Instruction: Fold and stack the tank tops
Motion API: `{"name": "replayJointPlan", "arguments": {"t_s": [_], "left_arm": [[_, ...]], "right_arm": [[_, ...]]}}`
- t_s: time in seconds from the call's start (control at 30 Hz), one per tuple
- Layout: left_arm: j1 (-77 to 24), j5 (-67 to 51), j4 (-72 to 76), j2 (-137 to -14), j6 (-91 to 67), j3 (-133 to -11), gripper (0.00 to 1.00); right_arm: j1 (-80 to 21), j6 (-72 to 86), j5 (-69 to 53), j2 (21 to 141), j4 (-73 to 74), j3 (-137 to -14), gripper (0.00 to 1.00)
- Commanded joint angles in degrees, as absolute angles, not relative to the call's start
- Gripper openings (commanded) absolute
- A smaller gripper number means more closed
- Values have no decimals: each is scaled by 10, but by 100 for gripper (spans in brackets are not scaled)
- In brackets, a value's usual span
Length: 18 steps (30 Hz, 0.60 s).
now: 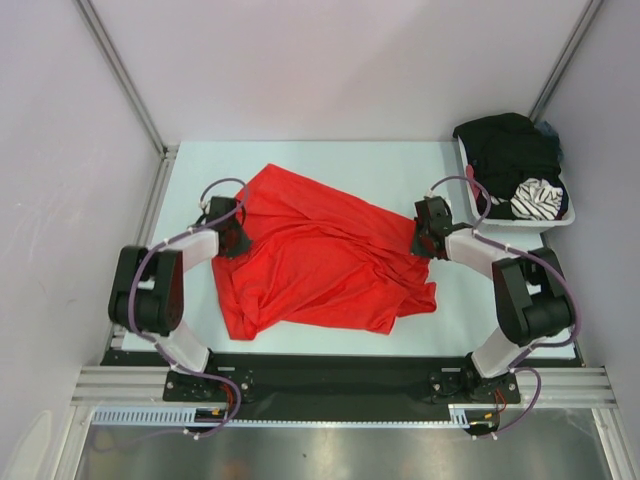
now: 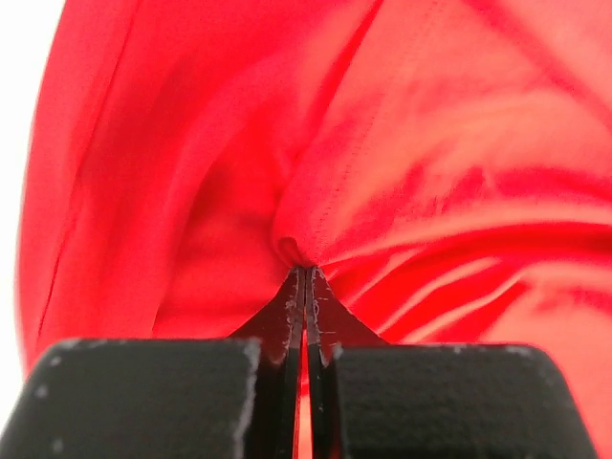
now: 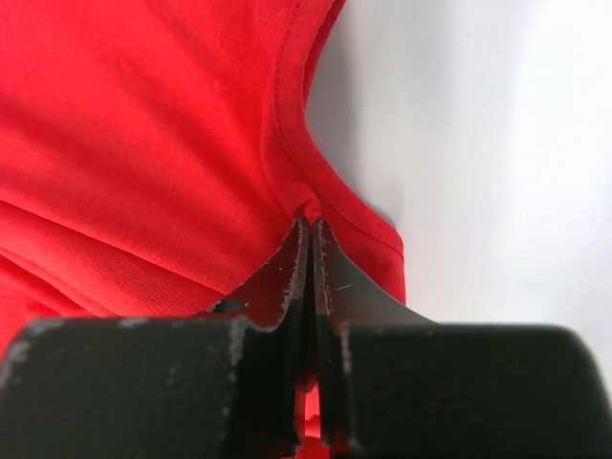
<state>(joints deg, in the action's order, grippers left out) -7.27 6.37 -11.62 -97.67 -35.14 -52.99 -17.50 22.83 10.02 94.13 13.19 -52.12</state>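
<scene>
The pale table (image 1: pixel 330 160) fills the middle of the overhead view. The red tank top (image 1: pixel 320 260) lies spread and rumpled across its centre, with deep folds running from the far left corner down to the near right.

The left arm (image 1: pixel 160 285) rises from its base at the near edge, bends at the elbow and reaches forward and inward to the left edge of the red cloth. The right arm (image 1: pixel 525 290) mirrors it, bent at the elbow with its forearm angled in toward the right edge of the cloth.

A white basket (image 1: pixel 540 225) sits at the far right corner of the table, well apart from the red top. A black tank top (image 1: pixel 505 150) is heaped in it, with a black-and-white striped cloth (image 1: pixel 537 198) beside it at the near end.

The left gripper (image 2: pixel 306 273) is closed, its tips pinching a pucker of red fabric beside a stitched seam. The right gripper (image 3: pixel 313 225) is closed too, nipping the hemmed edge of the red top where it curves, with bare table to its right.
</scene>
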Motion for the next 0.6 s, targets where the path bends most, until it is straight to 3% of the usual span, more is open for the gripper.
{"name": "replayJointPlan", "arguments": {"t_s": [0.0,0.13,0.2,0.23,0.27,0.4,0.43,0.47,0.5,0.53,0.57], "left_arm": [[-85,32,-113,-858,-409,-455,0],[-98,30,-129,-750,-445,-362,0],[-98,40,-141,-706,-460,-338,0],[-98,51,-151,-664,-464,-318,0],[-98,54,-153,-645,-469,-309,0],[-98,69,-163,-581,-473,-280,2],[-98,72,-164,-577,-472,-276,8],[-99,84,-163,-574,-466,-275,36],[-99,92,-164,-574,-466,-277,56],[-97,103,-159,-578,-468,-281,91],[-96,123,-157,-582,-465,-289,98]], "right_arm": [[-157,239,113,888,163,-506,0],[-131,246,131,837,152,-462,0],[-116,244,118,826,149,-451,5],[-113,243,111,829,152,-452,22],[-111,242,109,831,154,-453,30],[-105,254,105,835,142,-459,42],[-102,257,103,838,137,-461,47],[-100,258,100,842,134,-473,50],[-98,258,96,846,127,-478,50],[-97,259,91,852,122,-486,50],[-95,261,89,867,120,-503,50]]}}
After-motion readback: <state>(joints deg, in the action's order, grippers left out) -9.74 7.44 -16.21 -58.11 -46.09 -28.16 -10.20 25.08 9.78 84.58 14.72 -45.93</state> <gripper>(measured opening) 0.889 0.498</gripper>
